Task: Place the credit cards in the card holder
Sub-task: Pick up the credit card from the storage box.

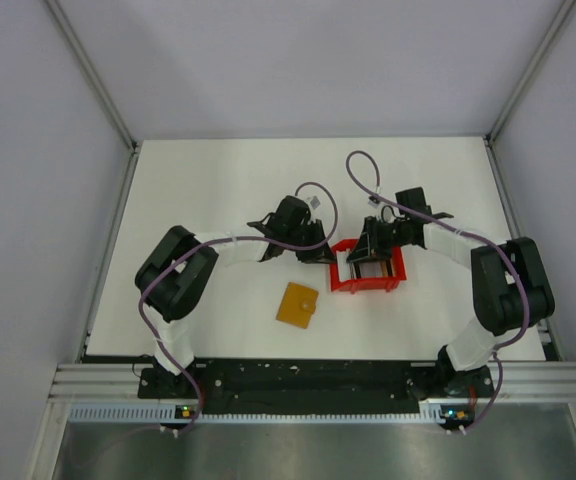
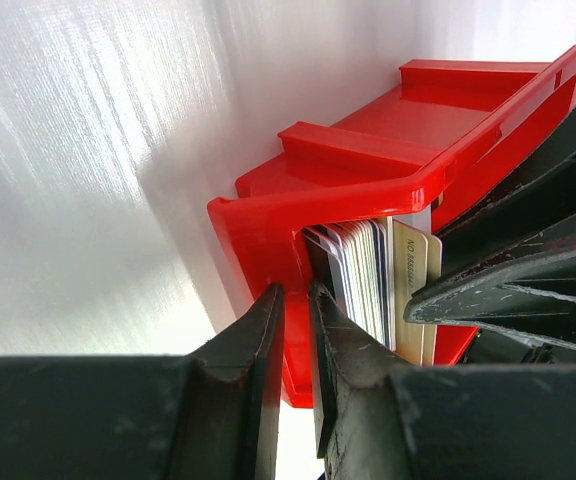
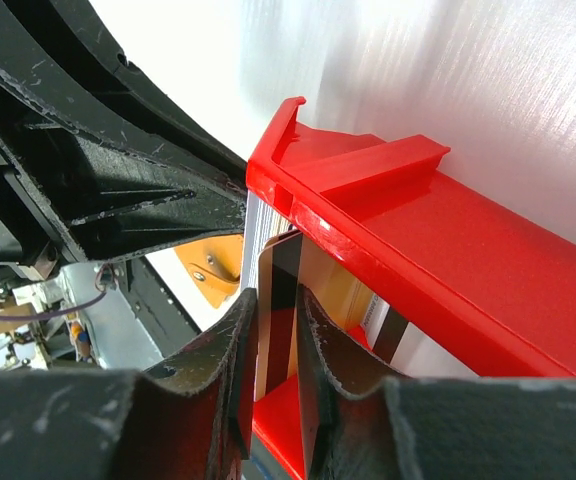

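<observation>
Top external view shows the white tabletop [image 1: 198, 190] with the red tray [image 1: 366, 288] near its middle. The orange card holder [image 1: 298, 304] lies flat just beside the tray, apart from it, on the side nearer the arm bases.

The credit cards [image 2: 363, 265] stand on edge in the tray, packed face to face against one end wall. They look thin, stiff, light and slick, so a pinch across both faces at the free upper edge seems the best hold. A neighbouring card may well drag up with it. The card holder looks soft and light and would likely slide on the tabletop unless pinned.

The left gripper [image 2: 295, 295] is closed on the tray's end wall, apparently steadying it. The right gripper [image 3: 276, 293] is closed on one dark-striped card [image 3: 283, 260] at its upper edge, with the card's lower part down among the others.

From above, both grippers partly hide what is in the tray. I cannot tell the card count, whether a second card is caught in the pinch, or which edge of the card holder opens.
</observation>
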{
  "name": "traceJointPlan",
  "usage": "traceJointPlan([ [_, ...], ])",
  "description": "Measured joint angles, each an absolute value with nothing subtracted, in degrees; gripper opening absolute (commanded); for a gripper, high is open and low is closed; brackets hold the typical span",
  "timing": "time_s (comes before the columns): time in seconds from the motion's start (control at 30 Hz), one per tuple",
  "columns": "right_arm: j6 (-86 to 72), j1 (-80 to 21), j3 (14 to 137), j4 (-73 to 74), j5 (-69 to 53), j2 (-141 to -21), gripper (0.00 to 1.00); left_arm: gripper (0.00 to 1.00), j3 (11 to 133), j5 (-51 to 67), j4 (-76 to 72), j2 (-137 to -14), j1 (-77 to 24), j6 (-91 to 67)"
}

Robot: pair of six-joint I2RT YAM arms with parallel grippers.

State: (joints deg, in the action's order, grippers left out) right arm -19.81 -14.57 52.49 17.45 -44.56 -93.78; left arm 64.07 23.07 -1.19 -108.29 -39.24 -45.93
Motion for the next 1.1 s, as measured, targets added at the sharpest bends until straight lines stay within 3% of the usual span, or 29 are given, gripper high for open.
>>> traceJointPlan([
  [0.37, -20.43, -14.37, 51.99, 16.78, -45.25, -93.78, 0.16, 0.2, 64.07, 23.11, -1.17, -108.29, -39.13, -45.93],
  [0.77, -21.08, -12.95, 51.24, 15.75, -49.25, -93.71, 0.19, 0.2, 64.07, 23.11, -1.19, -108.29, -39.13, -45.93],
  [1.03, -21.08, -12.95, 51.03, 15.59, -49.87, -93.71, 0.16, 0.2, 64.07, 23.11, -1.21, -108.29, -39.13, -45.93],
  [1.1, -21.06, -12.95, 50.98, 15.62, -50.0, -93.71, 0.07, 0.21, 64.07, 23.11, -1.21, -108.29, -39.13, -45.93],
])
